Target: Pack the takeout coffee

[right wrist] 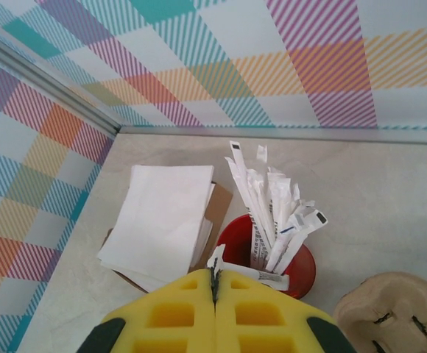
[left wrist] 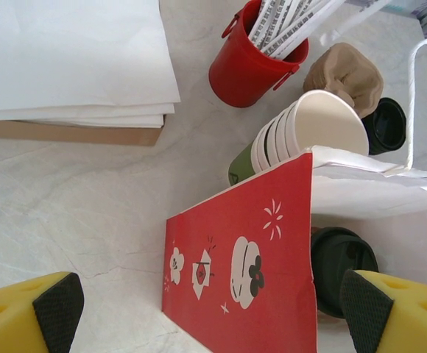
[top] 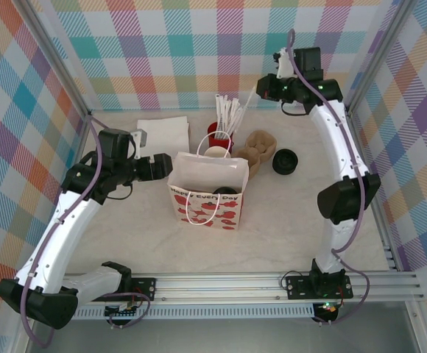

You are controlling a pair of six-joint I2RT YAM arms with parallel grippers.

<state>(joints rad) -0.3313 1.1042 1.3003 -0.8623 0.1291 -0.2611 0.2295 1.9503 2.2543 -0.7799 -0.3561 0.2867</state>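
Green cups (left wrist: 294, 136) lie unpacked, upper centre, behind the bag (left wrist: 243, 279); left fingers (left wrist: 59, 309) gape empty beside its wall; right fingers (right wrist: 177, 316) pinch a wrapped stick (right wrist: 213, 266).

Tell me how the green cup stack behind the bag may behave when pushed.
The cup stack looks like thin, empty paper, so probably light and easily dented. Standing upright on a narrow base, it may tip if pushed high. Nested cups could separate when lifted.
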